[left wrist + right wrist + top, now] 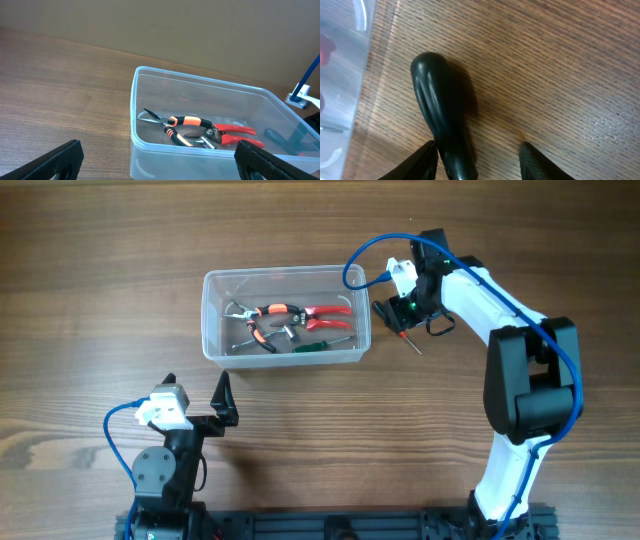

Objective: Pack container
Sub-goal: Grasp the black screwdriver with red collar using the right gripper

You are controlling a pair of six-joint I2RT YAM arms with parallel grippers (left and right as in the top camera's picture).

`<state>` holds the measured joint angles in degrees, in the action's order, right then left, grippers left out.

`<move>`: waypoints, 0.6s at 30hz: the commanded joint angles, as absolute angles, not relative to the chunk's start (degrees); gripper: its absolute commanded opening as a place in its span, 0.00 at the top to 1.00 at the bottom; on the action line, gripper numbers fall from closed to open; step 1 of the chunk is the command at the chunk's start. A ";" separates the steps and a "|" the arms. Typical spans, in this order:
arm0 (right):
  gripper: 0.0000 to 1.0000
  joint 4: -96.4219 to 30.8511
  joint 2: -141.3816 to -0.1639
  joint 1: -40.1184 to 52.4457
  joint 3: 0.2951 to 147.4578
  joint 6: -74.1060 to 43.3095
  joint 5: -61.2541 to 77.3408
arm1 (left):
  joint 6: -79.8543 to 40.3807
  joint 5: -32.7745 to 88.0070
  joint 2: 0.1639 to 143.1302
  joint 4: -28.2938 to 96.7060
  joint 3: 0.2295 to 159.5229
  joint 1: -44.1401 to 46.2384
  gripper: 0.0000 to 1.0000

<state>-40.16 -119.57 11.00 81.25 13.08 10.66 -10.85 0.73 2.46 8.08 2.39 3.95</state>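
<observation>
Brown wood-grain counter fills every view. The container sits a little toward 12 o'clock from the counter's middle in the overhead view, upright and open-topped. Orange-handled pliers, red-handled cutters and a green-handled screwdriver already lie in it.

Treat the container as light, thin-walled and slick. It will likely slide or flex if you nudge a wall, so leave it be and drop things over the rim.

What looks left to pack is the black-handled screwdriver, lying flat on the counter just beside the container's 3 o'clock wall. Judge it rigid and fairly light, with a glossy rounded handle apt to roll or slip. Take it across the thick middle of the handle, not the thin shaft.

Your right jaws stand apart, straddling that handle, not clamped. Your left jaws are wide apart and empty, at about 7 o'clock from the container and close to it.

In the way:
- The container's wall is close to your right jaws, so lift well clear before swinging toward 9 o'clock.
- The blue cable loops over the container's 1 o'clock corner.
- The tools inside seem to leave the freest floor along the 12 o'clock side
</observation>
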 commanded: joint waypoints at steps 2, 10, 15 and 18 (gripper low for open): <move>0.55 -38.46 -119.81 11.09 78.06 13.47 5.06 | -11.35 0.58 2.37 8.12 2.15 3.62 0.00; 0.59 -36.71 -119.81 11.07 74.13 13.54 -5.04 | -11.35 0.58 2.37 8.12 2.13 3.62 0.00; 0.59 -35.55 -119.83 11.07 71.22 13.28 -7.97 | -11.35 0.58 2.37 8.12 2.13 3.62 0.00; 0.64 -35.22 -119.83 11.07 70.67 11.46 -7.92 | -11.35 0.58 2.37 8.12 2.15 3.62 0.00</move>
